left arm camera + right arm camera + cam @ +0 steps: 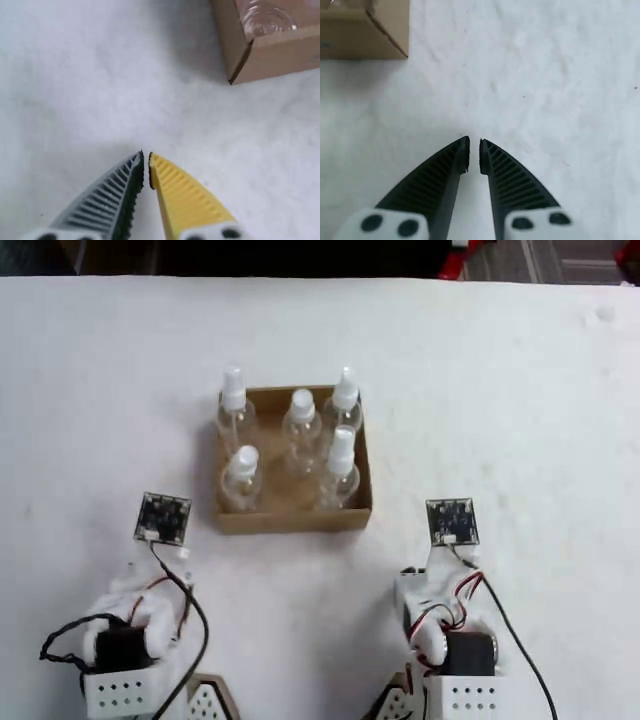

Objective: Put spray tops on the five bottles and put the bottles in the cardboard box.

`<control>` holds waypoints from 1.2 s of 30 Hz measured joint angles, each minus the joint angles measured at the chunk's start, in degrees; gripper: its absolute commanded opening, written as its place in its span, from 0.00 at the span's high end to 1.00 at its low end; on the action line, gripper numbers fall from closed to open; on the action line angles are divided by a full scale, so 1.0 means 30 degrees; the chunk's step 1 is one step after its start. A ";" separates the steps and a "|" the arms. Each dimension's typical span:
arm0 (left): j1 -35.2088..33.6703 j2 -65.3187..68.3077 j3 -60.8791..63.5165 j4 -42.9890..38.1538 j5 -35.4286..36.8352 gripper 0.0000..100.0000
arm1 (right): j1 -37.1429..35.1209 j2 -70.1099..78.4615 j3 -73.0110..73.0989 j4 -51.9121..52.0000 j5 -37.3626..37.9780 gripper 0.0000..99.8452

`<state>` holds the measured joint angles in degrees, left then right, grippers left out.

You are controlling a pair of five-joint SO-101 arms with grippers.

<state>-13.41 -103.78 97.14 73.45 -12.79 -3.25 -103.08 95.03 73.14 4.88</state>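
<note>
Left gripper [146, 167], right gripper [474, 155] closed, cardboard box [293, 520] corner near each

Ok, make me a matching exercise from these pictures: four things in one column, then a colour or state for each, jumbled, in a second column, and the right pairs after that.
Things
1. cardboard box
2. bottles
3. left gripper
4. right gripper

Descriptions
A. black on both sides
B. brown, open at the top
C. grey on one side, yellow on the other
D. clear, with white spray tops on

Pairs: 1-B, 2-D, 3-C, 4-A
</note>
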 measured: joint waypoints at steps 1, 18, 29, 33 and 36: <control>0.0000 0.0000 0.0000 0.0000 0.0205 0.98 | 0.0000 0.0000 0.0000 0.0000 0.0000 0.98; 0.0410 0.0000 0.0000 0.0000 0.2813 0.98 | 0.0000 0.0000 0.0000 0.0000 0.0000 0.98; 0.0410 0.0000 0.0000 0.0000 0.2813 0.98 | 0.0000 0.0000 0.0000 0.0000 0.0000 0.98; 0.0410 0.0000 0.0000 0.0000 0.2813 0.98 | 0.0000 0.0000 0.0000 0.0000 0.0000 0.98; 0.0410 0.0000 0.0000 0.0000 0.2813 0.98 | 0.0000 0.0000 0.0000 0.0000 0.0000 0.98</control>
<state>-12.18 -103.78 97.14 73.45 -4.35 -3.25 -103.08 95.03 73.14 4.88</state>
